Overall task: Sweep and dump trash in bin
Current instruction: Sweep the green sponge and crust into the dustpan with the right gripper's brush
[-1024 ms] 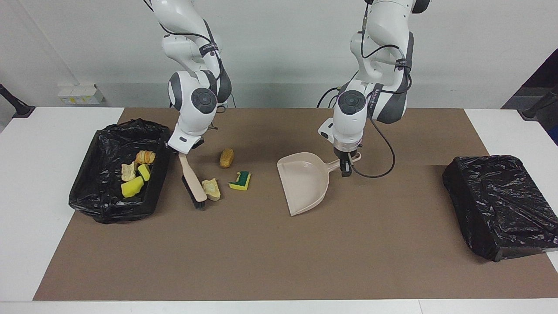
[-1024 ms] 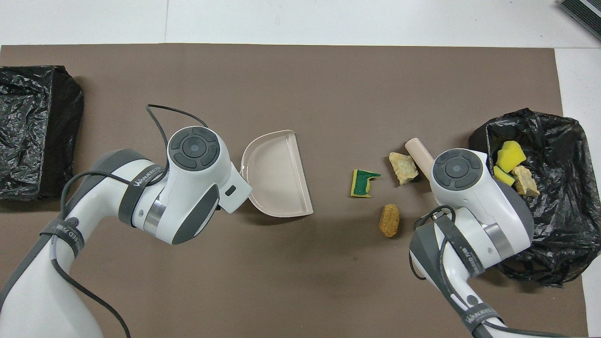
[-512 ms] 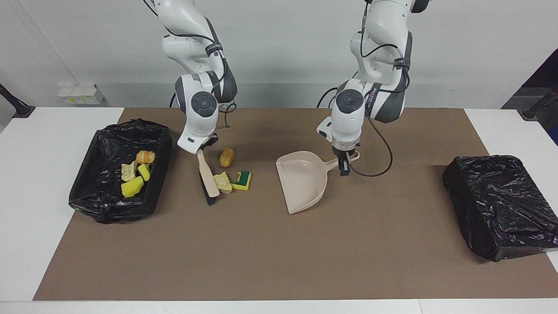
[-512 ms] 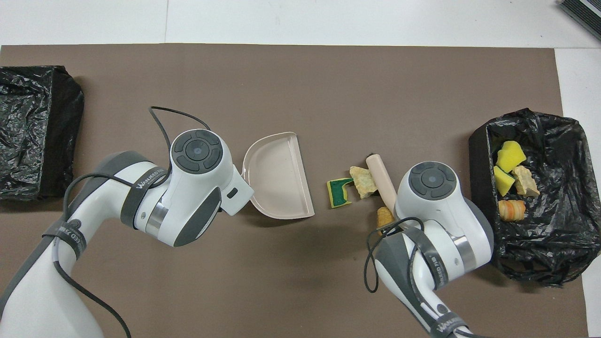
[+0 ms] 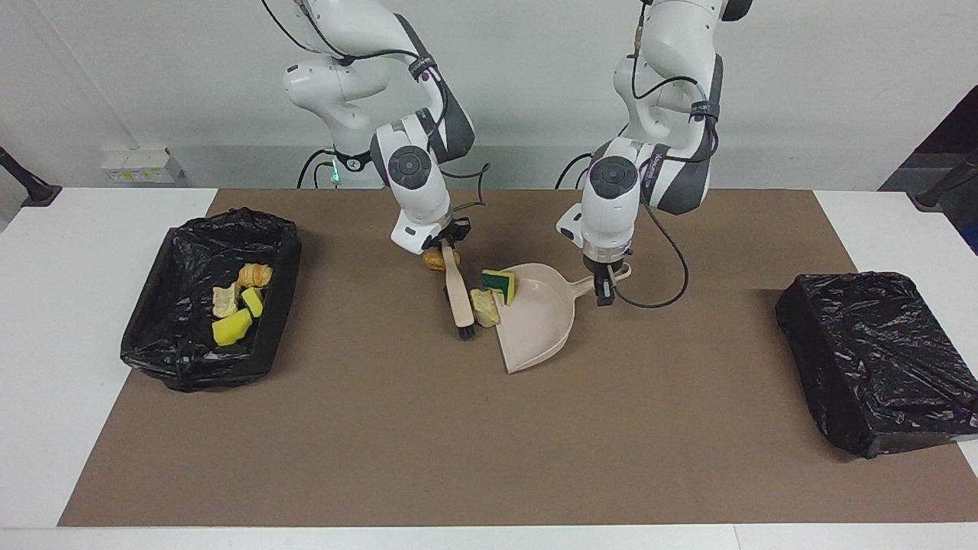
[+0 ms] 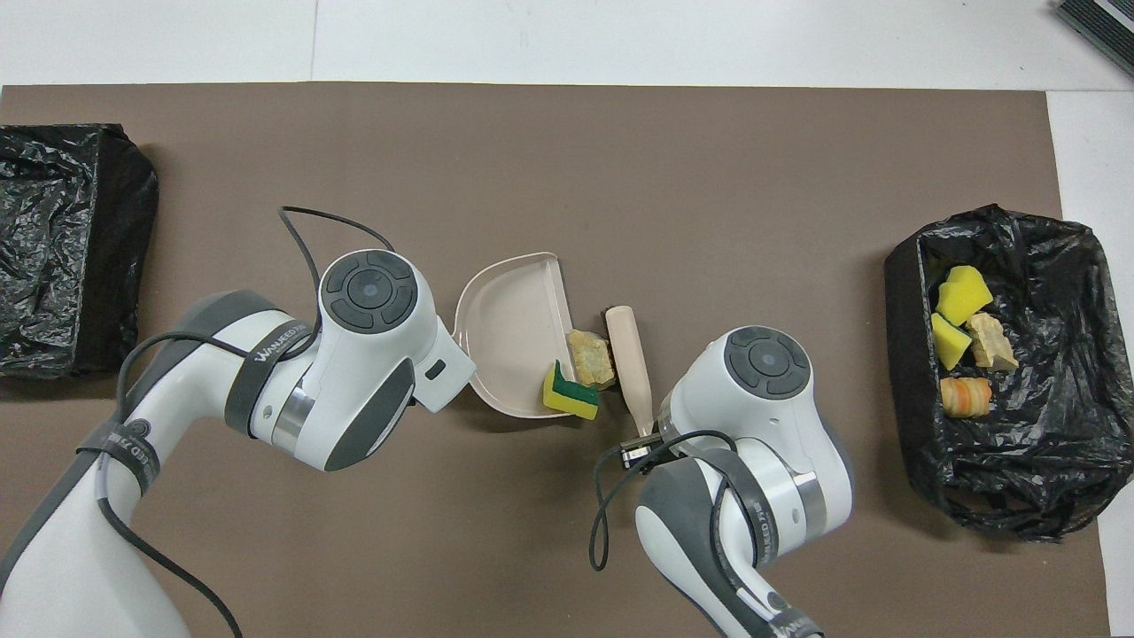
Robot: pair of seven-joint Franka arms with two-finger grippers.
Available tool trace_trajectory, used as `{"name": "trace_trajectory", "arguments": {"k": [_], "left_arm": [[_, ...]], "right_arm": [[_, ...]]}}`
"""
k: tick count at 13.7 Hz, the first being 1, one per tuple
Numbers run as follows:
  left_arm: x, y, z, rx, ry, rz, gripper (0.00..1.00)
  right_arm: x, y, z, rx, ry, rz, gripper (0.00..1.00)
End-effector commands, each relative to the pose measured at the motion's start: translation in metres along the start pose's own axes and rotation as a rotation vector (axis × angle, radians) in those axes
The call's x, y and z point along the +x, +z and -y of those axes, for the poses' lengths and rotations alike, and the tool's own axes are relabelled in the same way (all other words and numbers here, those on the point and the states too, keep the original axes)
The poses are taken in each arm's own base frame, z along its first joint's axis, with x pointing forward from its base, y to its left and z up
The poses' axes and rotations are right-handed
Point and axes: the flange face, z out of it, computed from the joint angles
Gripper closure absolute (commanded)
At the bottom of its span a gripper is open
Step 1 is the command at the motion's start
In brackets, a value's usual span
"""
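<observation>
My right gripper point(image 5: 449, 247) is shut on the handle of a beige brush point(image 5: 459, 302), whose bristles rest on the mat beside the dustpan's mouth. My left gripper point(image 5: 605, 284) is shut on the handle of the beige dustpan point(image 5: 539, 325), which lies flat on the mat. A green-and-yellow sponge point(image 5: 498, 283) and a tan scrap point(image 5: 486, 307) sit at the dustpan's lip, between brush and pan; both show in the overhead view point(image 6: 570, 396) point(image 6: 592, 359). A tan-orange bread piece point(image 5: 434, 261) lies on the mat by the brush handle, under my right gripper.
A black-lined bin point(image 5: 187, 359) at the right arm's end of the table holds several scraps, yellow sponge chunks point(image 5: 231, 327) and bread pieces point(image 5: 254, 274). A second black-bagged bin point(image 5: 879, 359) stands at the left arm's end. A brown mat point(image 5: 458, 443) covers the table.
My right gripper has swept the brush from beside the bin toward the dustpan, pushing the green-and-yellow sponge and the tan scrap to its lip. The bread piece moved less. The left arm barely moved.
</observation>
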Motion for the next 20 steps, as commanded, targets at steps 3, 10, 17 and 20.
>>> {"name": "trace_trajectory", "arguments": {"k": [3, 10, 17, 20], "left_arm": [[-0.008, -0.004, -0.008, 0.024, 0.019, 0.007, 1.0], [-0.019, -0.005, -0.002, 0.025, 0.13, 0.004, 1.0], [-0.014, 0.003, -0.052, 0.017, 0.245, 0.055, 1.0], [-0.003, 0.008, -0.077, 0.019, 0.274, 0.057, 1.0]], "right_arm": [[0.036, -0.039, 0.059, 0.119, 0.085, -0.052, 1.0], [-0.016, -0.129, 0.017, -0.183, 0.099, 0.058, 1.0], [-0.111, -0.048, -0.078, -0.285, 0.316, 0.161, 1.0], [-0.119, -0.009, -0.076, -0.251, 0.344, 0.162, 1.0]]}}
